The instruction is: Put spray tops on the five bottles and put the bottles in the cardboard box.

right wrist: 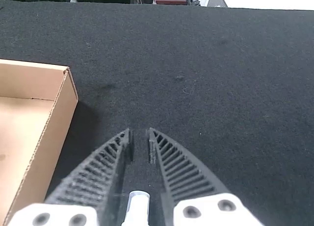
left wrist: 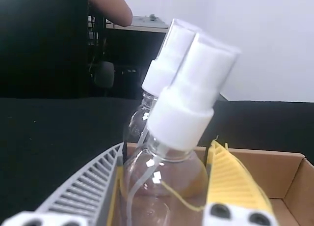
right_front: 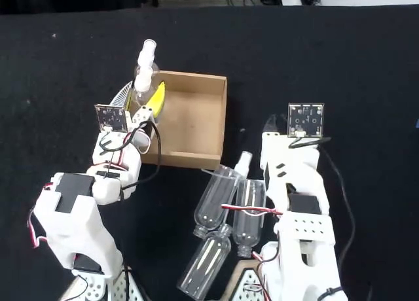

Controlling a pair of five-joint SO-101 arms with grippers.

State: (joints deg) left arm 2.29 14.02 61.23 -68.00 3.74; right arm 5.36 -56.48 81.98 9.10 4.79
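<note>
Left claw (right_front: 141, 95): pinching a capped bottle (left wrist: 164, 182) above the cardboard box (right_front: 196, 118) corner.
Right claw (right wrist: 139, 137): barely parted, empty.
Placing: lower upright, clear of the second spray top (left wrist: 167, 64) behind.

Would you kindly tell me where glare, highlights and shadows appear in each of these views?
Left wrist view: small bright highlights sit on the clear bottle in the left end effector, against a bright pale wall. Right wrist view: the cardboard box throws a soft shadow on the black cloth. High view: light streaks run along the lying bottles.
</note>
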